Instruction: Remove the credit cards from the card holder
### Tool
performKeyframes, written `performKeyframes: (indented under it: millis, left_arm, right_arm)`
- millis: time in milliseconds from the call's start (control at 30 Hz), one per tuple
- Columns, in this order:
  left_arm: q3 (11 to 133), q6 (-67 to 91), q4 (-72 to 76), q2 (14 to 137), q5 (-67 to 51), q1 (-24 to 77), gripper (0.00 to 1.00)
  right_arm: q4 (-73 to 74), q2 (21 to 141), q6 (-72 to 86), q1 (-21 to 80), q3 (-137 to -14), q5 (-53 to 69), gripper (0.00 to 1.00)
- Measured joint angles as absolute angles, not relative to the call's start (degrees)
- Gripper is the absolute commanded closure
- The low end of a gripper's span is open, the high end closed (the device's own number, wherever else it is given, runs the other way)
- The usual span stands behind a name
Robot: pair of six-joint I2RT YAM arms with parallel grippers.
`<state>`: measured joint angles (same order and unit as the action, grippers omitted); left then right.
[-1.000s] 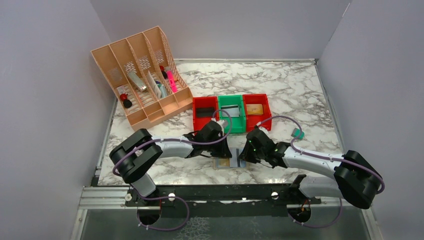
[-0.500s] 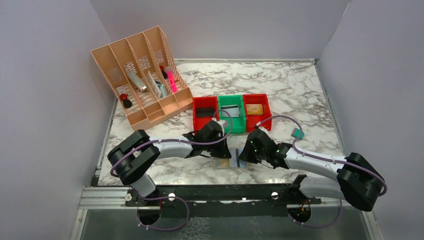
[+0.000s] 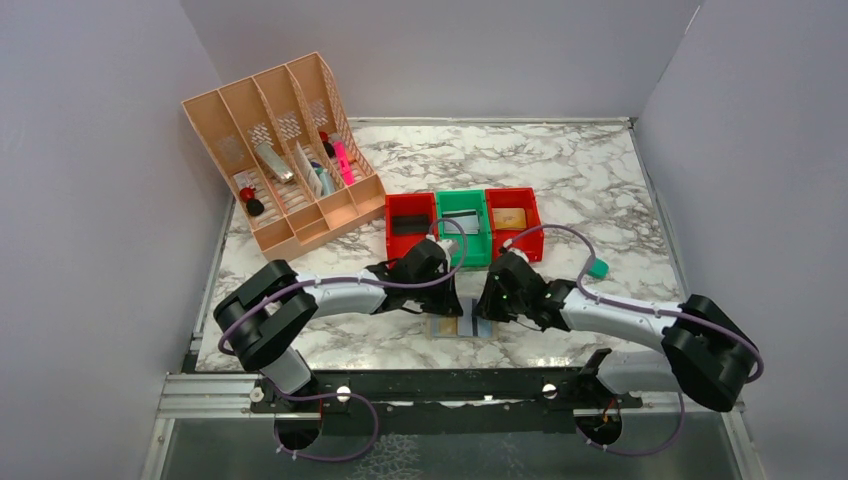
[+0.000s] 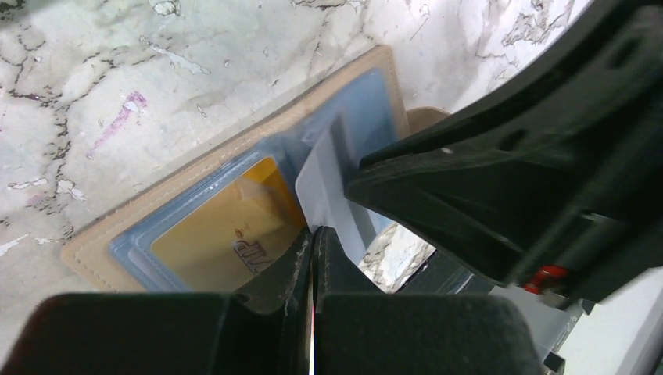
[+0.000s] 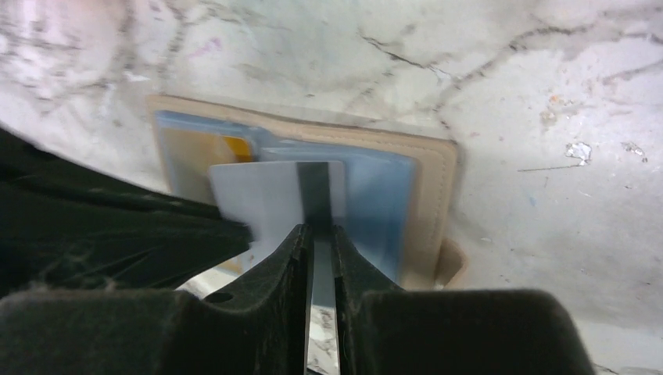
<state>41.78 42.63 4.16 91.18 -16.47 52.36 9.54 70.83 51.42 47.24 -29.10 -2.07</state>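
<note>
My right jaws were slightly open at a flat grey striped card [image 5: 266, 199] over the tan card holder [image 5: 430, 168]; my left jaws were closed.

Quick tally from my setup, far as I can see: my two grippers [image 4: 313, 234] [image 5: 318, 234], one card holder [image 5: 438, 168], one yellow card [image 4: 211, 234], one pale striped card [image 5: 266, 199], two red bins [image 3: 389, 225] [image 3: 537, 222], one green bin [image 3: 460, 194], one peach four-slot rack [image 3: 300, 232].

The card holder [image 5: 383, 195] lies open and flat — tan border, pale blue-grey pockets facing up. A yellow card [image 4: 211, 226] sits tucked in one pocket; a silver card [image 5: 266, 195] with a dark stripe pokes up over the middle.
</note>
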Motion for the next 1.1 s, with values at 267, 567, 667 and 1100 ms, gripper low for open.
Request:
performKeyframes:
  millis: [267,567,667,1100]
  left_arm:
    - [41.5,42.3,4.6,91.2,-17.0,52.2,0.76]
    - [38.2,45.2,10.5,91.7,-19.9,52.1,0.96]
    - [38.0,45.6,10.6,91.4,-19.9,52.1,0.99]
    - [39.0,42.3,2.1,84.3,-14.1,52.6,1.00]
  right_arm:
    - [7.1,73.8,55.5,46.7,-27.7,-1.9,0.81]
    - [0.4,72.2,61.0,46.0,-23.0,-0.9,0.82]
    - [0.3,71.9,61.4,46.0,-22.9,-1.0,0.81]
    - [4.4,69.9,59.8,46.2,-24.1,-2.3,0.80]
